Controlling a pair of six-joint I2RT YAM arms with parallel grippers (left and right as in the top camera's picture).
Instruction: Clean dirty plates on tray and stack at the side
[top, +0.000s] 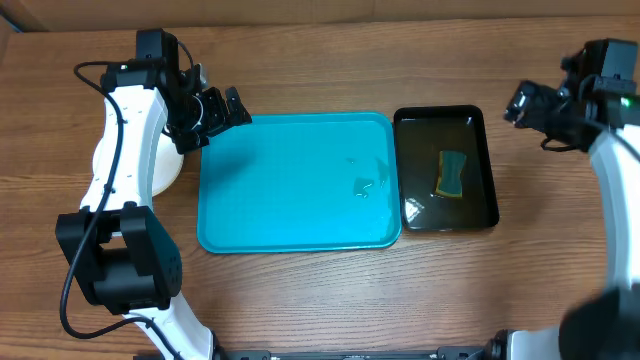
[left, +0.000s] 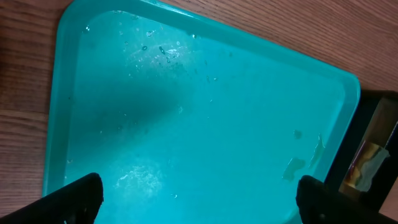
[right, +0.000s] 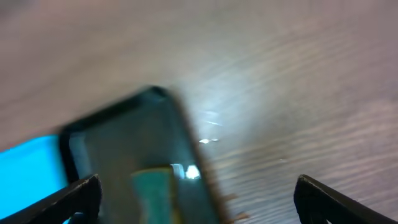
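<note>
Left gripper (top: 235, 108) released, jaws wide and empty, over the far left corner of the tray (top: 290, 190), which spreads ahead of the fingers: smooth turquoise plastic, rounded corners, raised rim, beaded with droplets. Plates (top: 168, 172) sit just behind it under the arm, only a round white edge showing, count unclear. Right gripper (top: 520, 104) likewise wide and empty; glossy black tray (top: 420, 150) with a green-yellow sponge (top: 451, 174) lies just ahead of it.

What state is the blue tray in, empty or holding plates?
Empty. The tray shows only bare turquoise surface with a few water droplets, both overhead and from the left wrist.
</note>
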